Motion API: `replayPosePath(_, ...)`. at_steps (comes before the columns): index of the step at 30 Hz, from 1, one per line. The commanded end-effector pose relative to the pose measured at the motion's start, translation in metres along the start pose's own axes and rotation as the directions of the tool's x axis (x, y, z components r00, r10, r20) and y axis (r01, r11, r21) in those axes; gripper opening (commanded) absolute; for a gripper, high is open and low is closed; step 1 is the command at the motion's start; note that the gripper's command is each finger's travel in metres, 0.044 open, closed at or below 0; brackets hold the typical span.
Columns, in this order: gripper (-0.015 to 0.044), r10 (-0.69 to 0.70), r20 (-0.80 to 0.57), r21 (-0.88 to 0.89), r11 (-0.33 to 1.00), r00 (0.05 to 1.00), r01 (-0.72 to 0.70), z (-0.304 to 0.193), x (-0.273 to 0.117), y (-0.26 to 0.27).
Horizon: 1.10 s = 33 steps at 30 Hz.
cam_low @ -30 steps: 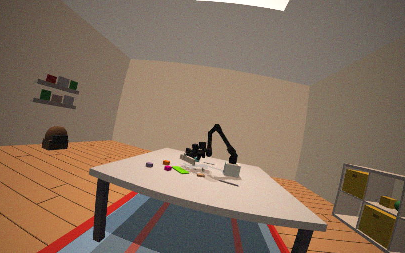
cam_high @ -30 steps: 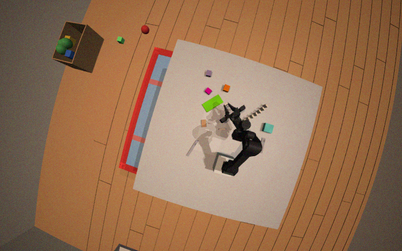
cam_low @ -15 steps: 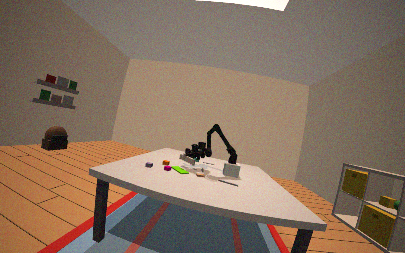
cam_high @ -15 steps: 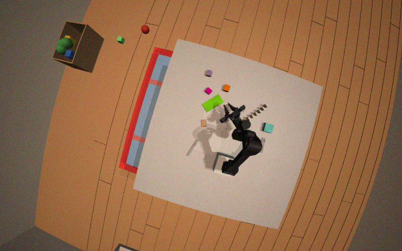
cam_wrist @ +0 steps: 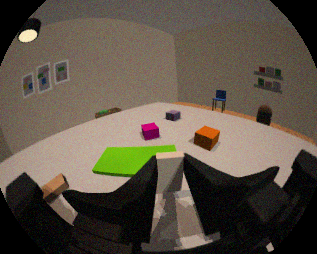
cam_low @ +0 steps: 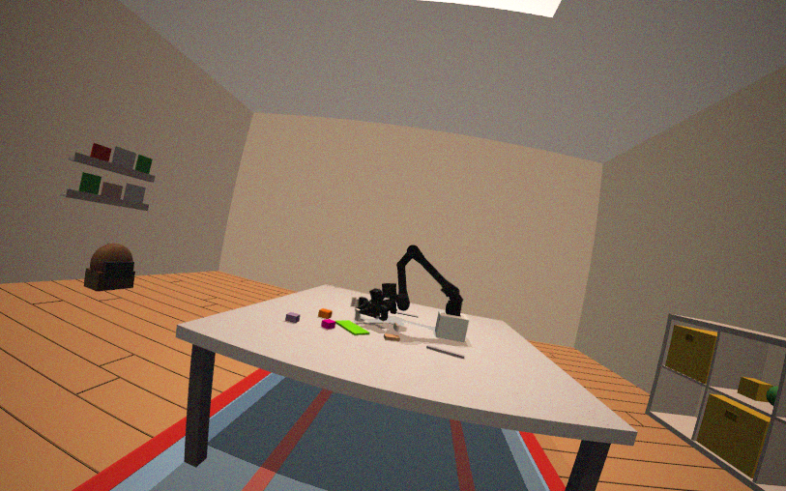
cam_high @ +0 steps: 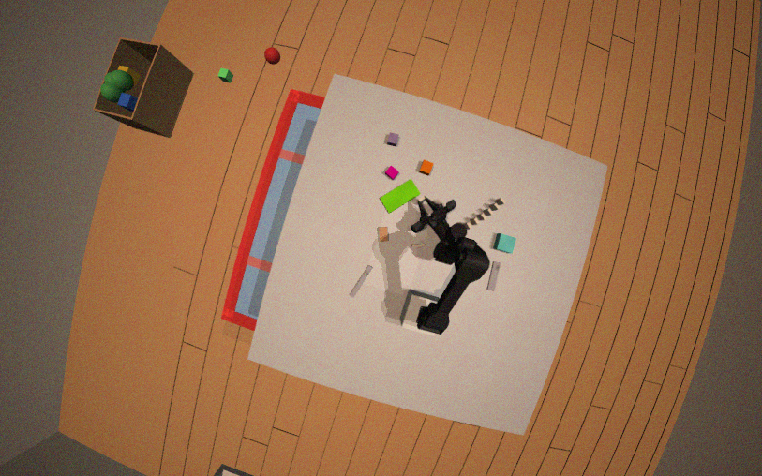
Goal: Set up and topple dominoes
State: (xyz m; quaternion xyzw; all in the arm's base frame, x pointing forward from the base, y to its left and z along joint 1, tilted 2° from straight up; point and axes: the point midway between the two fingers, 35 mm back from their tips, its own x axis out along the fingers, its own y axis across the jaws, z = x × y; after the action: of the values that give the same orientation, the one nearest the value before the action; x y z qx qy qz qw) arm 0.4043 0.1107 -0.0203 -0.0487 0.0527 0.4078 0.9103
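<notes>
My gripper [cam_high: 423, 200] [cam_low: 357, 312] [cam_wrist: 169, 158] is shut on a cream domino [cam_wrist: 169, 172], which is upright between the fingertips in the wrist view. The gripper is beside the lime green slab, left of the standing row in the top view; its height above the table is hard to judge. The row of dominoes [cam_high: 493, 206] runs diagonally up and right behind the arm, and its near end is close to the wrist, partly hidden. Another thin cream piece [cam_high: 417, 245] is apart from the row, in the arm's shadow.
A lime green slab [cam_high: 398, 196] [cam_low: 352, 327] [cam_wrist: 119, 160], magenta block [cam_high: 392, 172] [cam_wrist: 150, 131], orange block [cam_high: 425, 167] [cam_wrist: 207, 137] and purple block [cam_high: 392, 139] [cam_wrist: 173, 115] are ahead. A teal block [cam_high: 504, 243], tan block [cam_high: 382, 233] and two grey strips [cam_high: 360, 280] [cam_high: 493, 275] also lie around.
</notes>
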Motion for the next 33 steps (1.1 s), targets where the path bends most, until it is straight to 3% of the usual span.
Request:
replayPosePath(1,0.0107,0.013,-0.004,-0.007,1.000,1.000,-0.013,-0.008,0.002,0.001)
replayPosePath(11,0.0107,0.013,-0.004,-0.007,1.000,1.000,-0.013,-0.008,0.002,0.001)
replayPosePath(24,0.0440,0.013,-0.004,-0.007,1.000,1.000,-0.013,-0.008,0.002,0.001)
replayPosePath(33,0.0440,0.006,-0.005,-0.002,1.000,1.000,-0.006,0.040,-0.005,0.000)
